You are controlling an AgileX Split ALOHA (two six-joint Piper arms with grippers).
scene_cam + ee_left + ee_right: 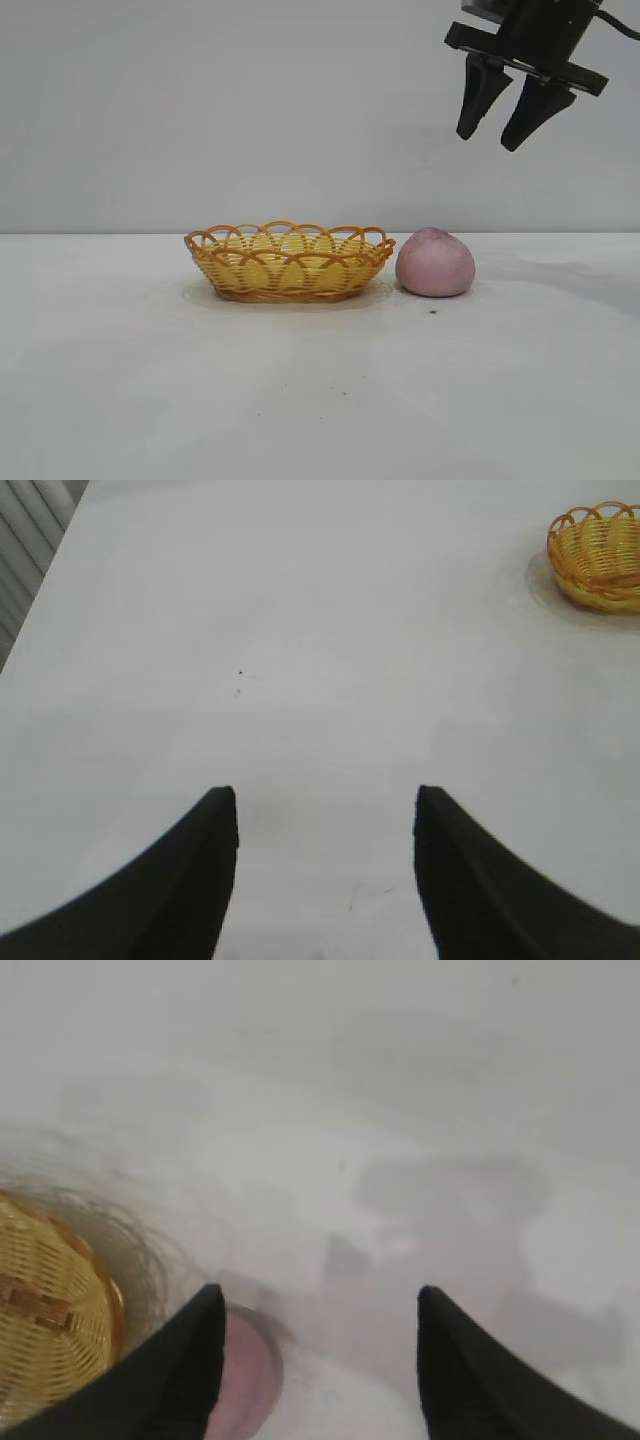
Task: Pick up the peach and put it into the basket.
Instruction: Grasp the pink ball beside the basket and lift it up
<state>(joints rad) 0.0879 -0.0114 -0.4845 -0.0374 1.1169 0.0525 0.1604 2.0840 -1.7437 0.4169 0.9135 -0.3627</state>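
The pink peach [435, 263] sits on the white table just right of the yellow-orange wicker basket [289, 262], close to its rim. My right gripper [492, 134] hangs open and empty high above and to the right of the peach. In the right wrist view the peach [248, 1380] shows partly behind one finger, with the basket [50, 1320] beside it and my right gripper [320, 1295] open. My left gripper [326, 795] is open and empty over bare table, far from the basket [598, 556]; it is out of the exterior view.
The white table [320, 400] stretches wide in front of the basket and peach. A plain grey wall stands behind. A few small dark specks [433, 311] lie on the table near the peach.
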